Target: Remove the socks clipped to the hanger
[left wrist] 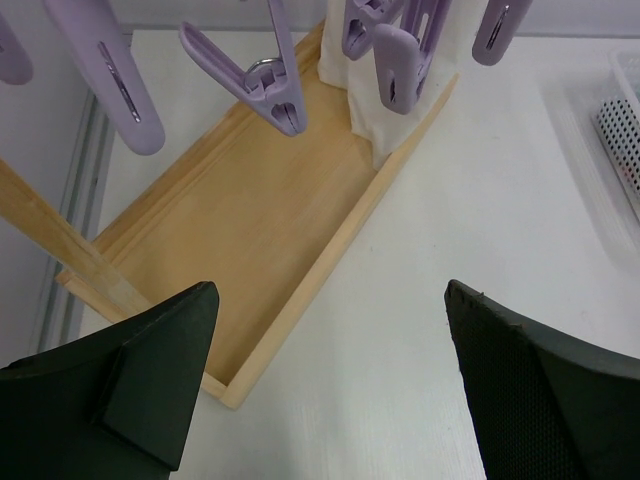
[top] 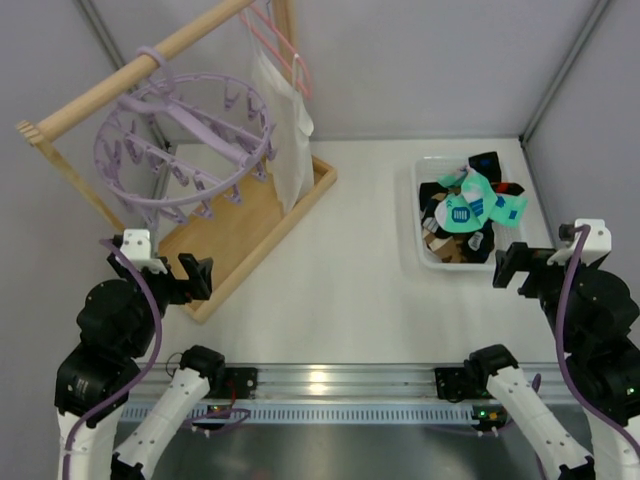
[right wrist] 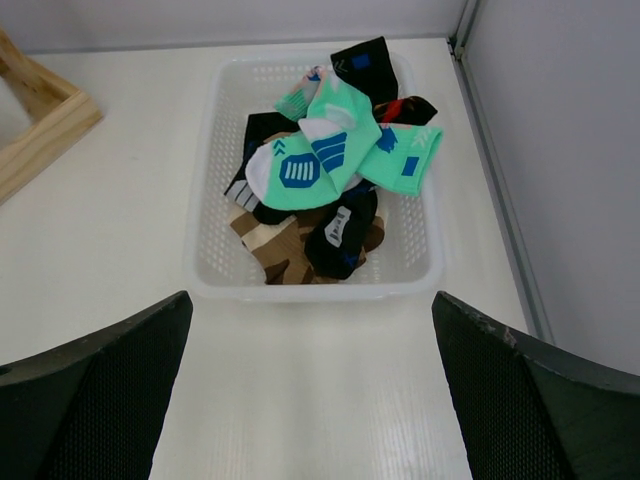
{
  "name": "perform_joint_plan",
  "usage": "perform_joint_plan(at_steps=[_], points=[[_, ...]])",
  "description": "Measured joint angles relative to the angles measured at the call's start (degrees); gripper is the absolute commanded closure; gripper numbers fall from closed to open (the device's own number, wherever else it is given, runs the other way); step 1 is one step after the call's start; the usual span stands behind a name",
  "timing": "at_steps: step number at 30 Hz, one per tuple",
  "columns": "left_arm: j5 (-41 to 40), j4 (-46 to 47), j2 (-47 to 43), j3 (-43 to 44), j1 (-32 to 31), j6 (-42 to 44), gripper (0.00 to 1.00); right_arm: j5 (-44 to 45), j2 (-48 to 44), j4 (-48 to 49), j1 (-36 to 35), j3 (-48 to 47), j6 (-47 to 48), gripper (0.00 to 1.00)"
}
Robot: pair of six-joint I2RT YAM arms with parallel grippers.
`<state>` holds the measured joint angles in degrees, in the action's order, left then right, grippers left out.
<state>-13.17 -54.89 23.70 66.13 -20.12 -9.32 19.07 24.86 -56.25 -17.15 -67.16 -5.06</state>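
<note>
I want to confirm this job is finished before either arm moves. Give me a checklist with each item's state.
1. No sock clipped to the hanger, top view: ok.
2. Socks lie in the basket: ok.
3. Left gripper, jaws open and empty: ok.
4. Right gripper, jaws open and empty: ok.
5. Wooden tray holds no dropped sock where it shows: ok.
6. White cloth hangs clear of both grippers: ok.

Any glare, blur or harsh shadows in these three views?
Top external: glare patch on the metal rail, otherwise even light. Left wrist: clips cut off by the top edge, no glare. Right wrist: socks crisp in the basket, only a faint shadow beneath.
</note>
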Motion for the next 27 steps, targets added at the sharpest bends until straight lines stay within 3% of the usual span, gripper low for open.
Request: perform_joint_plan(at_steps=[27], points=[[-1.53, 0.87, -1.22, -0.15, -0.09, -0.61, 0.02, 0.13, 0.02, 1.14, 0.0, 3.08, -0.02, 0.01]])
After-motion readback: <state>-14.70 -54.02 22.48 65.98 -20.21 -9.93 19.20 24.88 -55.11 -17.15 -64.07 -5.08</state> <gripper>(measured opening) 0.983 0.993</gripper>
